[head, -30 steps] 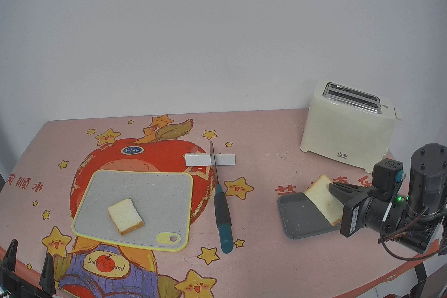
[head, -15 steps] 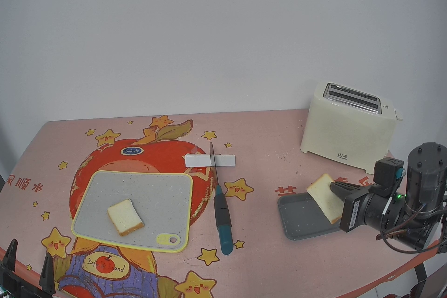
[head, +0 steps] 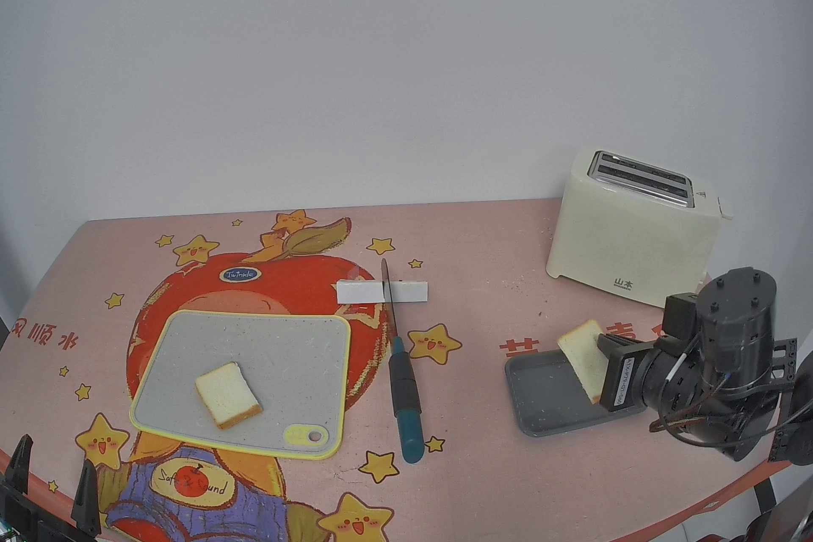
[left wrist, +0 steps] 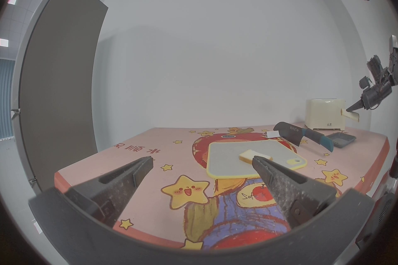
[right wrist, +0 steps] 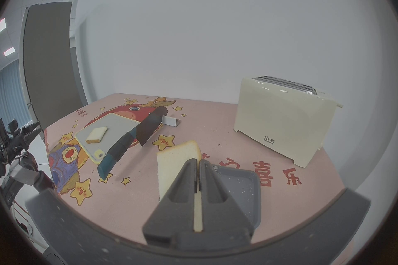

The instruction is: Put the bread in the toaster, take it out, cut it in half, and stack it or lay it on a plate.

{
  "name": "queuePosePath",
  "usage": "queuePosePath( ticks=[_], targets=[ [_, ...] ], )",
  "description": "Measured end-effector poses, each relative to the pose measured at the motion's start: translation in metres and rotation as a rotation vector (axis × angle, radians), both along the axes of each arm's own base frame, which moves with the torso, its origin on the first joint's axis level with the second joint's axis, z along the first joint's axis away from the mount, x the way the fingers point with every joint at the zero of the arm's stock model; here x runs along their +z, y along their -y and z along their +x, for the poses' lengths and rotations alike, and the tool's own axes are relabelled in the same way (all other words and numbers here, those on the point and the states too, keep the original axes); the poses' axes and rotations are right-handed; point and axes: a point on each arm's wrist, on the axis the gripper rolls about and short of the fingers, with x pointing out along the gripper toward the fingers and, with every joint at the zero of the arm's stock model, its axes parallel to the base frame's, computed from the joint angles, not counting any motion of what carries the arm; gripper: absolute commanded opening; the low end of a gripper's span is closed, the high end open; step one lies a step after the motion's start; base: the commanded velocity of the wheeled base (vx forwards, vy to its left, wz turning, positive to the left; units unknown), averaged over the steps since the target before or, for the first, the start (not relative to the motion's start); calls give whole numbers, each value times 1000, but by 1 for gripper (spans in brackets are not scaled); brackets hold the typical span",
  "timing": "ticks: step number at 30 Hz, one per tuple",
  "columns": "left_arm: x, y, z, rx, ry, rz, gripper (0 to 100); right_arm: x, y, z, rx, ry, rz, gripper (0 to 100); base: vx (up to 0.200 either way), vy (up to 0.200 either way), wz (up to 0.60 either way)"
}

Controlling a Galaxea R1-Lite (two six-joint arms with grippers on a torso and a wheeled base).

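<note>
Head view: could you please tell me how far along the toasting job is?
Done: toasting and cutting in half; the slots of the cream toaster are empty. In hand: the right gripper, jaws shut, holds a pale half slice of bread above the dark grey tray. Left: plating.

1. A pink table (head: pixel 491 247) printed with cartoon stars fills the lower frame.
2. Lower left: a grey cutting board (head: pixel 279 357).
3. Centre: a knife (head: pixel 405 391), its blade across a white block (head: pixel 360 290).
4. Right: a cream toaster (head: pixel 631 239), with a grey plate (head: pixel 542 395) below it.
</note>
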Motion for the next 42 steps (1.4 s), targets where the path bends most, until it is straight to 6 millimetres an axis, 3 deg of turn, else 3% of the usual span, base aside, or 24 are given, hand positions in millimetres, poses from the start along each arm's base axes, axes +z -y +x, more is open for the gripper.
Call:
queuePosePath(
  ticks=[12, 21, 42],
  targets=[
    [0, 0, 0, 1, 0, 0, 100, -7, -1, 10, -56, -31, 24, 0, 0, 0, 0],
    [0, 0, 0, 1, 0, 0, 100, 0, 7, 9, -83, -11, 47, 0, 0, 0, 0],
    [0, 0, 0, 0, 0, 0, 100, -19, 9, 8, -144, -82, 88, 0, 0, 0, 0]
  ],
)
